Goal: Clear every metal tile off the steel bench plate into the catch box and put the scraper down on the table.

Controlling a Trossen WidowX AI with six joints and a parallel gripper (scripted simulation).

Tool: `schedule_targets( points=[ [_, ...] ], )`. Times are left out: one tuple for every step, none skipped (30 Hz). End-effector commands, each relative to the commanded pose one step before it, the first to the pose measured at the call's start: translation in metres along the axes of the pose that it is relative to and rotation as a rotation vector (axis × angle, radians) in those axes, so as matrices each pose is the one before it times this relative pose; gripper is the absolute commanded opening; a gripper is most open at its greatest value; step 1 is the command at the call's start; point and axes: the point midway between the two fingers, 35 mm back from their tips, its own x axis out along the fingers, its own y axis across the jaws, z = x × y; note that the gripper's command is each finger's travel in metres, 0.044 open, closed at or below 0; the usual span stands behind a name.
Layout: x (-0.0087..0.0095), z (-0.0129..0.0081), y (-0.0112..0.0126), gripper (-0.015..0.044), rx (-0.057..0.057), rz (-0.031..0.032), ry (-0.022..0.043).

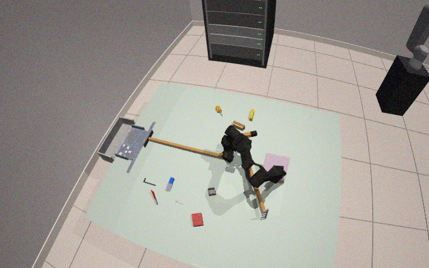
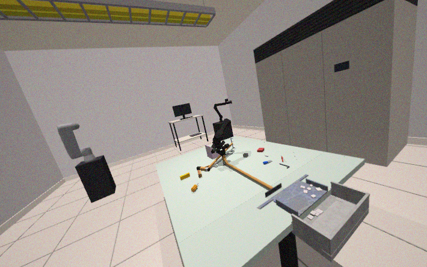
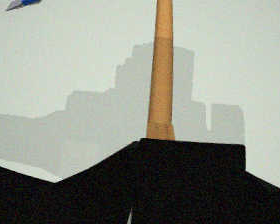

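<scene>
My gripper (image 1: pixel 223 156) (image 2: pixel 223 156) (image 3: pixel 167 152) is shut on the wooden handle of the long scraper (image 1: pixel 186 147) (image 2: pixel 248 174) (image 3: pixel 163 75). The handle runs straight out to a dark blade (image 2: pixel 273 190), which is at the near edge of the steel bench plate (image 1: pixel 139 137) (image 2: pixel 294 199); whether it touches the plate is unclear. Several pale tiles (image 1: pixel 125 148) (image 2: pixel 305 191) lie on the plate, grouped toward one side and its far half. The grey catch box (image 1: pixel 105 157) (image 2: pixel 311 233) is at the plate's far end, with several tiles (image 2: pixel 317 211) inside.
A rake (image 1: pixel 260 198) lies under the arm. A wooden block (image 1: pixel 238 125), yellow block (image 1: pixel 251 114) (image 2: pixel 184 176) and orange tool (image 1: pixel 218 108) (image 2: pixel 194 187) lie on one side; a hex key (image 1: pixel 149 182), blue item (image 1: pixel 171 181), grey cube (image 1: pixel 211 191) and red block (image 1: pixel 197 220) (image 2: pixel 260 150) on the other.
</scene>
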Motion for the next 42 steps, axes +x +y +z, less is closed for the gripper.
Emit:
schedule_targets(
  points=[
    [-0.00493, -0.00342, 0.00171, 0.0, -0.0074, 0.00437, -0.01127],
    [-0.00069, -0.00139, 0.00035, 0.0, 0.0001, 0.00016, -0.0003],
    [-0.00068, -0.00139, 0.00035, 0.0, 0.0001, 0.00016, -0.0003],
    [-0.00068, -0.0014, 0.00036, 0.0, 0.0001, 0.00016, -0.0003],
    [-0.00067, -0.00138, 0.00053, 0.0, 0.0001, 0.00017, -0.00031],
    [0.00403, 0.00212, -0.00164, 0.0026, 0.0074, -0.0044, 0.0106],
    [0.0, 0.0, 0.0, 0.0053, 0.0, 0.0, 0.0],
    [0.0, 0.0, 0.0, 0.0079, 0.0, 0.0, 0.0],
    [0.0, 0.0, 0.0, 0.0105, 0.0, 0.0, 0.0],
    [0.0, 0.0, 0.0, 0.0131, 0.0, 0.0, 0.0],
    [0.0, 0.0, 0.0, 0.0157, 0.0, 0.0, 0.0],
    [0.0, 0.0, 0.0, 0.0184, 0.0, 0.0, 0.0],
    [0.0, 0.0, 0.0, 0.021, 0.0, 0.0, 0.0],
    [0.0, 0.0, 0.0, 0.0236, 0.0, 0.0, 0.0],
    [0.0, 0.0, 0.0, 0.0262, 0.0, 0.0, 0.0],
    [0.0, 0.0, 0.0, 0.0289, 0.0, 0.0, 0.0],
    [0.0, 0.0, 0.0, 0.0315, 0.0, 0.0, 0.0],
    [-0.0004, 0.00002, -0.00008, 0.0341, 0.0, -0.00016, 0.00011],
    [-0.00119, 0.00006, -0.00022, 0.0368, -0.0001, -0.00047, 0.00033],
    [-0.00199, 0.00009, -0.00035, 0.0394, -0.0001, -0.00074, 0.00053],
    [-0.00243, 0.0001, -0.00039, 0.042, -0.0002, -0.00083, 0.00061],
    [-0.00244, 0.00008, -0.00036, 0.044, -0.0001, -0.00074, 0.00056],
    [-0.00246, 0.00007, -0.00032, 0.044, -0.0001, -0.00066, 0.00052],
    [-0.00247, 0.00006, -0.00029, 0.044, -0.0001, -0.00058, 0.00047],
    [-0.00248, 0.00004, -0.00025, 0.044, -0.0001, -0.0005, 0.00042],
    [-0.00249, 0.00003, -0.00022, 0.044, -0.0001, -0.00042, 0.00038],
    [-0.0025, 0.00002, -0.00018, 0.044, -0.0001, -0.00034, 0.00033],
    [-0.0025, 0.0, -0.00015, 0.044, 0.0, -0.00026, 0.00027],
    [-0.00251, -0.00001, -0.00011, 0.044, 0.0, -0.00018, 0.00022],
    [-0.00252, -0.00002, -0.00007, 0.044, 0.0, -0.00011, 0.00017],
    [-0.00253, -0.00003, -0.00004, 0.044, 0.0, -0.00003, 0.00011],
    [-0.00254, -0.00004, 0.0, 0.044, 0.0, 0.00004, 0.00005],
    [-0.00254, -0.00005, 0.00004, 0.044, 0.0, 0.00011, 0.0],
    [-0.00255, -0.00006, 0.00007, 0.044, 0.0, 0.00018, -0.00006],
    [-0.00256, -0.00007, 0.00011, 0.044, 0.0001, 0.00026, -0.00013],
    [-0.00256, -0.00008, 0.00015, 0.044, 0.0001, 0.00032, -0.00019],
    [-0.00257, -0.00009, 0.00018, 0.044, 0.0001, 0.00039, -0.00025],
    [-0.00257, -0.0001, 0.00022, 0.044, 0.0001, 0.00046, -0.00032],
    [-0.00258, -0.00011, 0.00026, 0.044, 0.0001, 0.00052, -0.00038],
    [-0.00258, -0.00011, 0.0003, 0.044, 0.0001, 0.00059, -0.00045],
    [-0.00259, -0.00012, 0.00033, 0.044, 0.0001, 0.00065, -0.00052],
    [-0.00212, -0.0001, 0.0003, 0.044, 0.0001, 0.00058, -0.00047]
  ],
)
